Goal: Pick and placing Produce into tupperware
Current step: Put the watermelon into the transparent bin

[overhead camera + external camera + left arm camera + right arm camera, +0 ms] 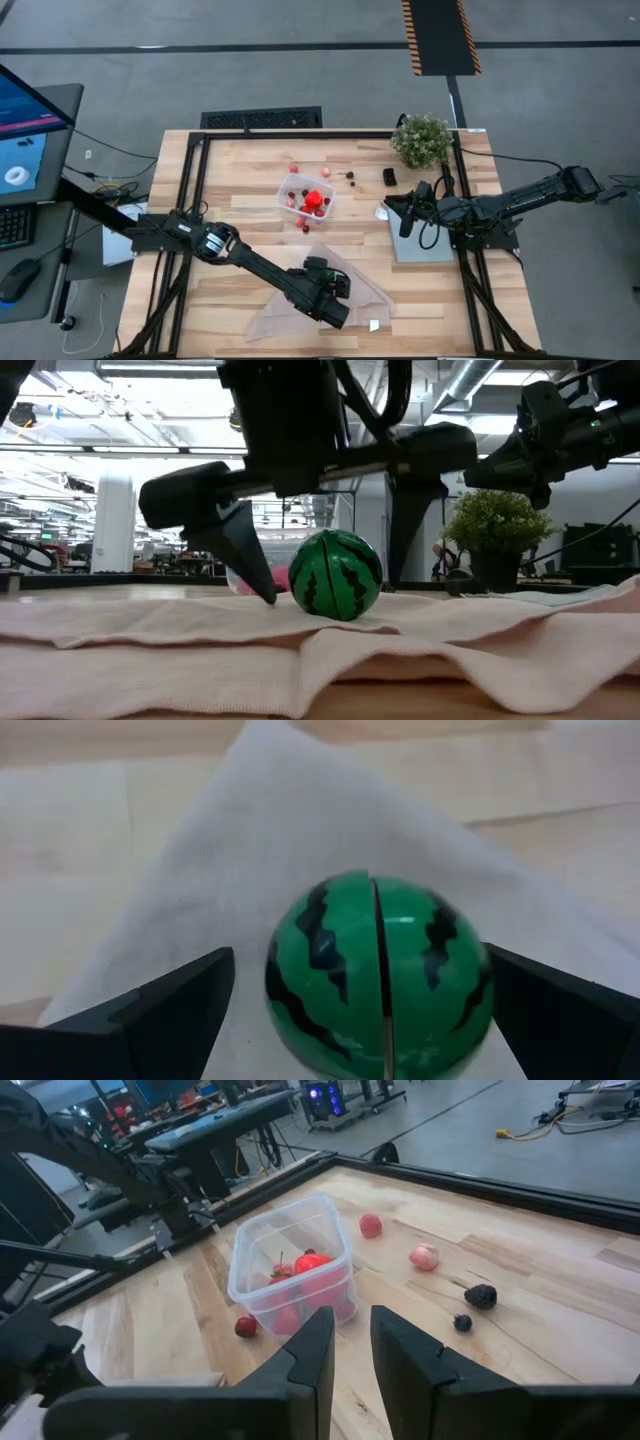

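Left gripper [325, 575], lower centre of the high view, jaws spread wide either side of the melon [335, 574], not gripping it. Melon sits on the cloth [300, 650]: round, glossy, hard-looking, likely light and prone to roll; take it across its widest girth. Tub [305, 200], centre, holds red pieces. Right gripper [412, 212] waits at right, jaws nearly together, empty.

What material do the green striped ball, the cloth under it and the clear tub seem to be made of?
Green striped ball: probably hard glossy plastic; it shows highlights and a moulded seam.
Cloth: soft matte beige fabric, folded and wrinkled.
Clear tub: thin transparent plastic; the red pieces show through its walls.
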You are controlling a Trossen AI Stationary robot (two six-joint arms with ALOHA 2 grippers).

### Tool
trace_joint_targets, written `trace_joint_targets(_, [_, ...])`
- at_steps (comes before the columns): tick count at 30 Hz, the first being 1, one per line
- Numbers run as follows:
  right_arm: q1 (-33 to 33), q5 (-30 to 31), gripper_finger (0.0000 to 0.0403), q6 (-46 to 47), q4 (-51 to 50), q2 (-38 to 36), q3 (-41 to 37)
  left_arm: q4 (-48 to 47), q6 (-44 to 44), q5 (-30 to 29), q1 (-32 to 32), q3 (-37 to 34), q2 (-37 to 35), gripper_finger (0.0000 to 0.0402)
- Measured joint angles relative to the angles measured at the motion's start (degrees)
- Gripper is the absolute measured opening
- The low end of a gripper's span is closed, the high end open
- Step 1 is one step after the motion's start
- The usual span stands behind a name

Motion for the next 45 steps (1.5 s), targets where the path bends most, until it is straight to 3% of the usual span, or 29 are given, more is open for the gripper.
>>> trace_joint_targets(8, [0.0, 0.0, 0.0092, 0.0, 0.0, 0.0, 0.0, 0.2, 0.0, -0.1, 0.0, 0.0, 0.2, 0.0386])
trace_joint_targets(23, [0.0, 0.0, 0.0092, 0.0, -0.1, 0.0, 0.0, -0.5, -0.4, -0.2, 0.2, 0.0, 0.2, 0.0288])
trace_joint_targets(35, [0.0, 0.0, 0.0092, 0.0, -0.1, 0.0, 0.0, -4.4, -0.5, -1.6, 0.2, 2.4, 0.2, 0.0292])
trace_joint_targets(45, [0.0, 0.0, 0.0092, 0.0, -0.1, 0.0, 0.0, -22.1, -2.4, -4.8, 0.1, 11.8, 0.3, 0.0297])
